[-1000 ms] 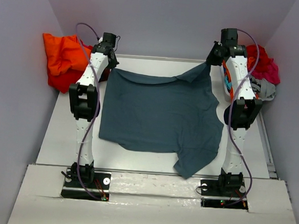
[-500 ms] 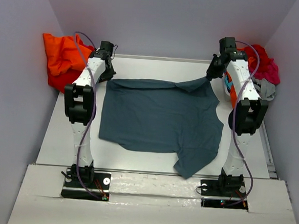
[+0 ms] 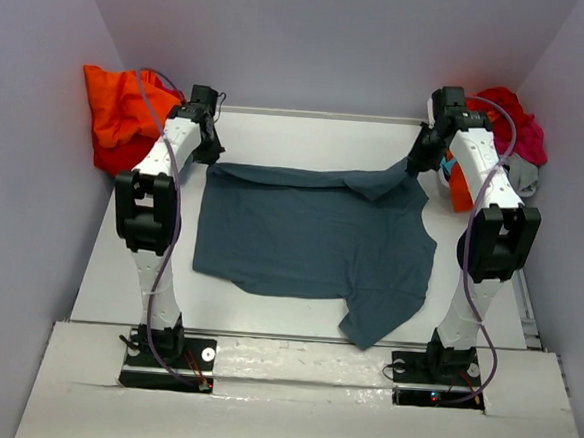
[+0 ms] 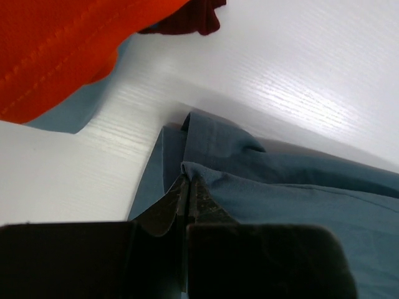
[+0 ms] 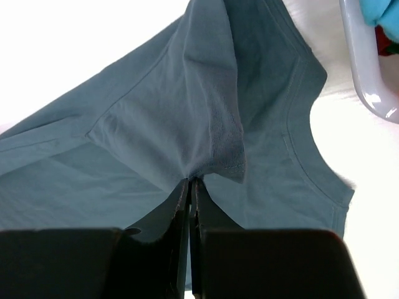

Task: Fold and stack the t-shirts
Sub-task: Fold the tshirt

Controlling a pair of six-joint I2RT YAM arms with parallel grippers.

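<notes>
Two arms draw the far edge of a slate-blue t-shirt [image 3: 311, 235] toward the near side of the table [image 3: 118, 267]. Over the past second that edge, which was held raised at the right and close to the back of the table, has come lower and nearer, and a band of cloth now lies doubled along the far side. The left gripper [image 4: 188, 185] is pressed together on the shirt's far-left corner. The right gripper [image 5: 190, 182] pinches a ridge of cloth at the far-right corner, beside the neckline, and the fabric sags between the two. By the look of it, the first fold is under way but barely begun. Most of the shirt lies flat in the middle of the table, with what looks like a sleeve trailing toward the near edge. The count: one shirt spread out, two arms, two grippers, both clamped on that shirt. Two heaps wait at the far corners. On the left is an orange t-shirt [image 3: 119, 107] with red cloth under it. On the right is a red and magenta bundle [image 3: 509, 119] with grey, orange and teal showing, at least partly in a pale basket [image 5: 368, 81]. How many shirts each heap holds cannot be told, and no folded stack is visible yet
</notes>
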